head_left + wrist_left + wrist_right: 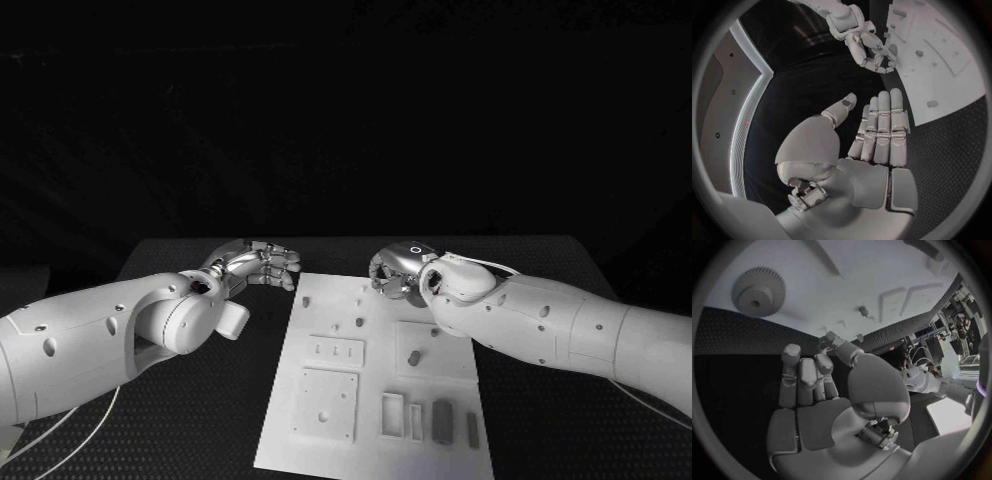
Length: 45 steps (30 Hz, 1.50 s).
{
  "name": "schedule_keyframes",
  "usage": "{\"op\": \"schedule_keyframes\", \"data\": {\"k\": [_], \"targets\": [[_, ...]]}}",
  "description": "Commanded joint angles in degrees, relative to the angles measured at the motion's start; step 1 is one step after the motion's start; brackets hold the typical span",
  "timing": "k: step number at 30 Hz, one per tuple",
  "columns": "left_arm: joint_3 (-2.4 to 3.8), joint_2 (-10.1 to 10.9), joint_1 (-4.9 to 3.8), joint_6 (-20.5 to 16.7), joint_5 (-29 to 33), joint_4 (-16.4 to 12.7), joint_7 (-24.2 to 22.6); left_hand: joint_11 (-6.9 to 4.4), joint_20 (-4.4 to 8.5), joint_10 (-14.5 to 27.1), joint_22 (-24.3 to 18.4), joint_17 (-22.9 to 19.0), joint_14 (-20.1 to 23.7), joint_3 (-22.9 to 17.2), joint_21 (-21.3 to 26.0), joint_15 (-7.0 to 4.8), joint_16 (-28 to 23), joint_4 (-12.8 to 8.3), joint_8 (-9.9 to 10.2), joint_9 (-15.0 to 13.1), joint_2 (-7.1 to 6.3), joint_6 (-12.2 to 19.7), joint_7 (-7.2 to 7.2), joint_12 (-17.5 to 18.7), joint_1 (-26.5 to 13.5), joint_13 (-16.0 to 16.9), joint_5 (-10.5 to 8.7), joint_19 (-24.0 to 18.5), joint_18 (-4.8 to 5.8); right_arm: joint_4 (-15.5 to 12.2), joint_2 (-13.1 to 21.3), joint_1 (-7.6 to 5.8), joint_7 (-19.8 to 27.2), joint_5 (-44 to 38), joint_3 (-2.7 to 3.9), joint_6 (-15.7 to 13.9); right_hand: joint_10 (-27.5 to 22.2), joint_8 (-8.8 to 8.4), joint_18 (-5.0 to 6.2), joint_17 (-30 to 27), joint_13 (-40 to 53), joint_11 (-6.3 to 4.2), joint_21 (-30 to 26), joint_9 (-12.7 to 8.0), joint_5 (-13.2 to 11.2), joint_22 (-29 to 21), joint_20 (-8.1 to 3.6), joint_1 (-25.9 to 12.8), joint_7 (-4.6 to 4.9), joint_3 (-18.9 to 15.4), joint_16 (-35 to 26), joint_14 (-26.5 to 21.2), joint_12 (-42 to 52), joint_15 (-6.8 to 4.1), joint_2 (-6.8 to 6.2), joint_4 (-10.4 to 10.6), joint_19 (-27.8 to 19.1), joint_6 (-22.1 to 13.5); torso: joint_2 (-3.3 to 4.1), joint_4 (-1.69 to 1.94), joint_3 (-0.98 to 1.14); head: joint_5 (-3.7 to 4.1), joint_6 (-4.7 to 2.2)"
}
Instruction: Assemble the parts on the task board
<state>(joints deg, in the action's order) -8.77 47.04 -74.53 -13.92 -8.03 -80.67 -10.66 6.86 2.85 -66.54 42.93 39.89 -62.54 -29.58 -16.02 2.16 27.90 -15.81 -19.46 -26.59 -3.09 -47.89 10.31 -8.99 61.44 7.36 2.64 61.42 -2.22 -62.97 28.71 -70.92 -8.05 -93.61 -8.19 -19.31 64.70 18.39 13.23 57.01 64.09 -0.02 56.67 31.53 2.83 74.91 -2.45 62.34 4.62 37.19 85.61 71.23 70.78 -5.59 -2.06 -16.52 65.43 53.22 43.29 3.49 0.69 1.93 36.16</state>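
The white task board (378, 385) lies in the middle of the black table, with several small dark parts (414, 357) lying on it or standing in it. My left hand (260, 265) hovers just off the board's far left corner. Its fingers (879, 125) are straight, the thumb is apart and it holds nothing. My right hand (397, 272) hangs low over the board's far end with its fingers (804, 375) closed, most likely on a small part. A toothed gear (757, 290) lies on the board (848, 275) beyond those fingers. The right hand (870, 50) also appears beside the board (948, 65).
Recessed frames and slots (329, 400) cover the board's near half. Black table (173, 440) stretches on both sides of the board. My two forearms (548, 325) slant in over the table's near corners.
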Motion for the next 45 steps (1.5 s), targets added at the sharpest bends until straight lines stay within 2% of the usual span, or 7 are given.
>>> {"op": "schedule_keyframes", "data": {"k": [1, 10, 15, 21, 27, 33, 45], "targets": [[0.06, -0.27, -0.10, 0.47, -0.17, 0.01, -0.31, 0.03, 0.39, -0.43, 0.06, 0.08, 0.11, 0.05, 0.28, 0.18, -0.37, -0.21, 0.27, 0.07, 0.00, -0.24, 0.12, 0.37, -0.69, 0.09, 0.28, -0.06, -0.84, 1.32, -1.54, 0.02, -1.12, -2.06, 0.02, -2.81, -2.51, 0.27, 1.77, -0.11, -0.10, -0.60, 0.27, -0.12, 0.03, 1.01, -0.26, -0.21, 1.03, 0.34, 0.24, 1.08, 0.17, -0.96, -0.14, -0.05, 0.33, 5.41, 0.03, 0.11, 0.01, 0.09, -0.11], [0.07, -0.69, -0.10, 0.54, -0.17, 0.31, -0.32, 0.03, 0.39, -0.44, 0.07, 0.11, 0.10, 0.05, 0.29, 0.17, -0.39, -0.20, 0.28, 0.07, 0.00, -0.23, 0.13, 0.40, -0.69, 0.09, 0.28, -0.05, -0.84, 3.95, -4.44, 0.68, -1.19, -3.83, -0.05, -3.07, -2.50, 0.27, 1.77, -0.16, -0.12, -0.61, 0.27, -0.11, 0.03, 1.01, -0.27, -0.19, 1.02, 0.36, 0.24, 1.08, 0.16, -0.96, -0.16, -0.06, 0.33, 5.41, 0.12, 0.17, 0.08, -0.13, -0.02], [0.07, -0.95, -0.10, 0.62, -0.19, 0.40, -0.34, 0.03, 0.39, -0.44, 0.07, 0.11, 0.10, 0.05, 0.29, 0.17, -0.39, -0.20, 0.28, 0.07, 0.00, -0.23, 0.13, 0.40, -0.69, 0.09, 0.28, -0.05, -0.84, 5.10, -5.39, 0.93, -1.23, -4.22, -0.22, -2.25, -2.50, 0.27, 1.77, -0.16, -0.12, -0.61, 0.27, -0.11, 0.03, 1.01, -0.27, -0.19, 1.02, 0.36, 0.24, 1.08, 0.16, -0.96, -0.16, -0.06, 0.33, 5.41, 0.10, 0.08, 0.02, -0.12, 0.03], [0.07, -0.81, -0.22, 0.60, -0.20, 0.25, -0.30, 0.03, 0.39, -0.44, 0.08, 0.12, 0.10, 0.05, 0.29, 0.18, -0.41, -0.20, 0.29, 0.08, -0.01, -0.23, 0.13, 0.41, -0.70, 0.09, 0.28, -0.05, -0.83, 5.90, -5.86, 1.23, -1.16, -4.51, -0.40, -1.76, -2.49, 0.26, 1.77, -0.20, -0.14, -0.61, 0.27, -0.11, 0.03, 1.01, -0.28, -0.17, 1.02, 0.38, 0.23, 1.07, 0.15, -0.96, -0.17, -0.06, 0.34, 5.41, 0.17, -0.09, 0.08, -0.21, -0.04], [0.08, -0.82, -0.33, 0.58, -0.21, 0.18, -0.29, 0.03, 0.40, -0.45, 0.10, 0.19, 0.08, 0.05, 0.31, 0.17, -0.47, -0.21, 0.33, 0.11, -0.04, -0.19, 0.15, 0.47, -0.71, 0.10, 0.28, -0.05, -0.82, 6.62, -6.41, 1.46, -1.18, -4.70, -0.45, -1.60, -2.45, 0.24, 1.77, -0.20, -0.20, -0.62, 0.28, -0.10, 0.03, 1.00, -0.32, -0.13, 1.02, 0.45, 0.24, 1.13, 0.12, -0.97, -0.17, -0.06, 0.36, 5.40, 0.21, -0.08, 0.14, -0.44, 0.21], [0.08, -0.80, -0.49, 0.56, -0.21, 0.06, -0.30, 0.04, 0.40, -0.47, 0.11, 0.24, 0.07, 0.04, 0.32, 0.17, -0.51, -0.21, 0.35, 0.12, -0.04, -0.18, 0.16, 0.51, -0.71, 0.11, 0.28, -0.05, -0.81, 7.32, -6.81, 1.56, -1.17, -4.85, -0.50, -1.73, -2.42, 0.22, 1.77, -0.24, -0.25, -0.62, 0.28, -0.09, 0.03, 0.99, -0.34, -0.13, 1.02, 0.49, 0.24, 1.15, 0.10, -0.97, -0.17, -0.05, 0.37, 5.39, 0.21, 0.00, 0.08, 0.17, 0.93], [0.09, -0.94, -0.59, 0.62, -0.21, 0.11, -0.24, 0.03, 0.41, -0.50, 0.14, 0.32, 0.05, 0.03, 0.34, 0.17, -0.58, -0.23, 0.37, 0.14, -0.05, -0.18, 0.16, 0.57, -0.70, 0.13, 0.28, -0.05, -0.81, 8.17, -7.53, 1.77, -1.00, -4.89, -0.54, -1.03, -2.38, 0.19, 1.77, -0.33, -0.32, -0.61, 0.29, -0.08, 0.03, 0.98, -0.37, -0.13, 1.03, 0.55, 0.24, 1.18, 0.07, -0.97, -0.16, -0.04, 0.40, 5.35, 0.16, -0.13, 0.04, -0.39, 1.15]]}}
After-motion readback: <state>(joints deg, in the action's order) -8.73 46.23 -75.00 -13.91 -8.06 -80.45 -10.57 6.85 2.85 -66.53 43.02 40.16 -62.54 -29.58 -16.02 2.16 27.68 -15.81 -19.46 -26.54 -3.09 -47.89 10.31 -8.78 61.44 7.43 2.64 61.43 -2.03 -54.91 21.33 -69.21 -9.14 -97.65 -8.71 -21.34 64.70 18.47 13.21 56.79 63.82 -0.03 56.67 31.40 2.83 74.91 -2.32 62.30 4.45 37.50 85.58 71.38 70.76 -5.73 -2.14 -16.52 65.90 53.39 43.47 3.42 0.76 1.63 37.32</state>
